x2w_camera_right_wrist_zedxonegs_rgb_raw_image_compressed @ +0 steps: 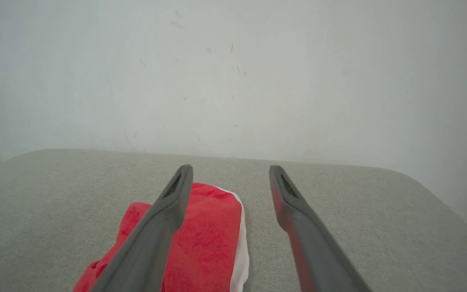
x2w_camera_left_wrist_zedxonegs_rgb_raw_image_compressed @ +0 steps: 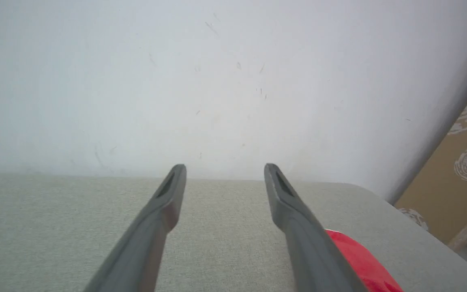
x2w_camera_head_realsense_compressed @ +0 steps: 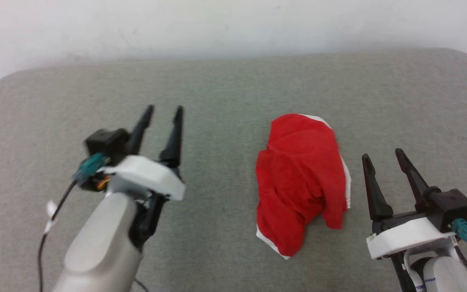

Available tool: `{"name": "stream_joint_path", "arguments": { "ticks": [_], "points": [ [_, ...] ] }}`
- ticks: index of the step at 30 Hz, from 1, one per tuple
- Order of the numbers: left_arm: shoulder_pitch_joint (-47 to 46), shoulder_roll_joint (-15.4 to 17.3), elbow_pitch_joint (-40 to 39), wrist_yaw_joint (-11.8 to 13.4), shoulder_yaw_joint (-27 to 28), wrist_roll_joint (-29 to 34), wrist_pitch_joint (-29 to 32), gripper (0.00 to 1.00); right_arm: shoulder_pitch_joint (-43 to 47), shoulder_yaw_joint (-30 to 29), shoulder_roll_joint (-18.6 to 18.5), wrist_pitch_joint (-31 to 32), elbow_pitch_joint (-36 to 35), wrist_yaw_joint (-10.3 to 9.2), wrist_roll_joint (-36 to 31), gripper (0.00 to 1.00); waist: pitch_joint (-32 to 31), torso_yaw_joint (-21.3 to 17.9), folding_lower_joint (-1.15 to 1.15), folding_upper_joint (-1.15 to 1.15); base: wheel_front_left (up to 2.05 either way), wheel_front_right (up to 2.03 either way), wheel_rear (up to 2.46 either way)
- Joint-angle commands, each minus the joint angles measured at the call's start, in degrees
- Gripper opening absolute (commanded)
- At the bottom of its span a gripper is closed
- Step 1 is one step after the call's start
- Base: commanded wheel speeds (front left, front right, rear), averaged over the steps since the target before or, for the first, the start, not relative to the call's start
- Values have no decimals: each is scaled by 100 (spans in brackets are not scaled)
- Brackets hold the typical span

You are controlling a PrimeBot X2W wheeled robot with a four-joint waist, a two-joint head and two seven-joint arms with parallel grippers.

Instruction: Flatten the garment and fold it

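**Garment right of centre, one gripper on each side**

The garment (x2w_camera_head_realsense_compressed: 302, 182) is lying bunched on the padded surface (x2w_camera_head_realsense_compressed: 225, 81), a bit right of centre. The left gripper (x2w_camera_head_realsense_compressed: 164, 108) is hanging over the surface to the garment's left, well apart from it, w/ open padding between the two. The right gripper (x2w_camera_head_realsense_compressed: 382, 153) is sitting just beside the garment's right edge, not touching it, fingers pointing toward the back. In the right wrist view, one finger is crossing in front of the garment. The wall (x2w_camera_head_realsense_compressed: 233, 24) is standing directly behind the surface, along its far edge. Off the surface's right end, per the left wrist view, a panel (x2w_camera_left_wrist_zedxonegs_rgb_raw_image_compressed: 460, 182) is standing tilted next to that wall.
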Motion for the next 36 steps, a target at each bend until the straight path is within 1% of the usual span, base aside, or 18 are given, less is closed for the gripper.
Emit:
{"name": "stream_joint_path", "arguments": {
  "ticks": [1,3,6,8,12,15,18,24,25,26,27,30,33,36],
  "points": [
    [273,20,-313,53,213,203,-30,100,52,-4,0,20,-24,-11,-58,100,5,186,0,0,0,0,0],
    [710,-9,-794,55,579,475,-31,100,37,-4,0,57,-11,-11,-86,100,23,271,0,0,0,0,0],
    [1284,-129,-1317,-50,1036,818,-32,100,1,22,0,223,57,-11,-125,100,57,394,0,0,0,0,0],
    [1571,-231,-1499,-162,1314,990,-32,100,-27,-48,0,459,148,-11,-152,100,75,474,0,0,0,0,0],
    [1954,-493,-1779,-341,1771,1292,-33,100,-201,-546,0,1233,577,-11,-142,100,145,620,0,0,0,0,0],
    [2085,-676,-1879,-499,1938,1511,-33,100,-379,-765,0,1894,1084,-11,-130,100,227,770,0,0,0,0,0],
    [2097,-818,-1898,-630,2048,1654,-33,100,-538,-852,0,2405,1562,-11,-137,100,318,906,0,0,0,0,0],
    [2090,-979,-1913,-771,2208,1820,-33,100,-807,-784,0,3162,2181,-11,-177,100,450,1025,0,0,0,0,0],
    [2086,-993,-1913,-788,2228,1840,-33,100,-836,-754,0,3281,2247,-11,-179,98,461,1031,0,0,0,0,0],
    [2088,-1006,-1905,-804,2243,1855,-33,100,-863,-731,0,3359,2286,-11,-162,38,469,1035,0,0,0,0,0],
    [2089,-1016,-1892,-819,2253,1869,-33,100,-885,-735,0,3397,2300,-11,-147,0,475,1037,0,0,0,0,0],
    [2095,-1039,-1855,-852,2297,1894,-33,100,-933,-950,0,3328,2236,-11,-117,0,465,1014,0,0,0,0,0],
    [2119,-1052,-1806,-879,2322,1901,-33,100,-990,-1343,0,3094,2061,-11,-137,0,420,972,0,0,0,0,0],
    [2152,-1060,-1761,-901,2327,1897,-33,100,-1055,-1836,0,2863,1765,-11,-314,0,355,932,0,0,0,0,0]
  ]
}}
